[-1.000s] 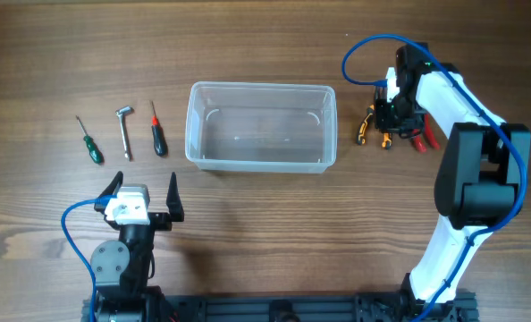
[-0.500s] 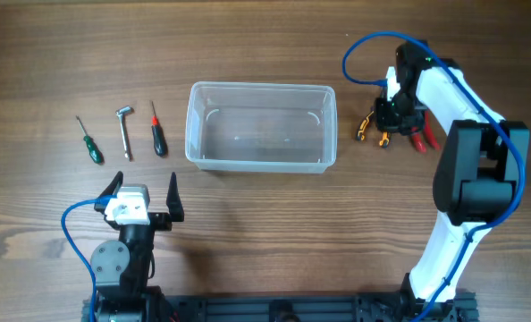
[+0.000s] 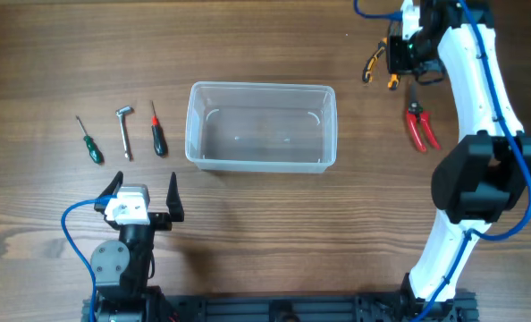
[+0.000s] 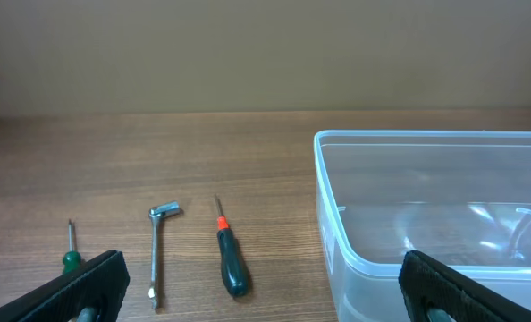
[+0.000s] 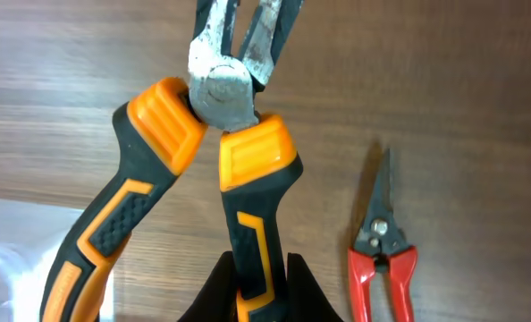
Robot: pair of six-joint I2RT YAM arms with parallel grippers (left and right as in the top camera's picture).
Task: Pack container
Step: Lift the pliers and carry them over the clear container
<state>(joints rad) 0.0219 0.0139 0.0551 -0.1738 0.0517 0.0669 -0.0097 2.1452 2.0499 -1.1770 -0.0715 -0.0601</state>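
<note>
Your right end effector (image 5: 258, 284) is clamped on one handle of the orange pliers (image 5: 214, 98), held above the desk (image 3: 69, 54). The empty container (image 3: 261, 134) sits mid-desk. Next, carry the pliers over it and let go. Your left end effector (image 3: 146, 199) waits, fingers wide apart.
</note>
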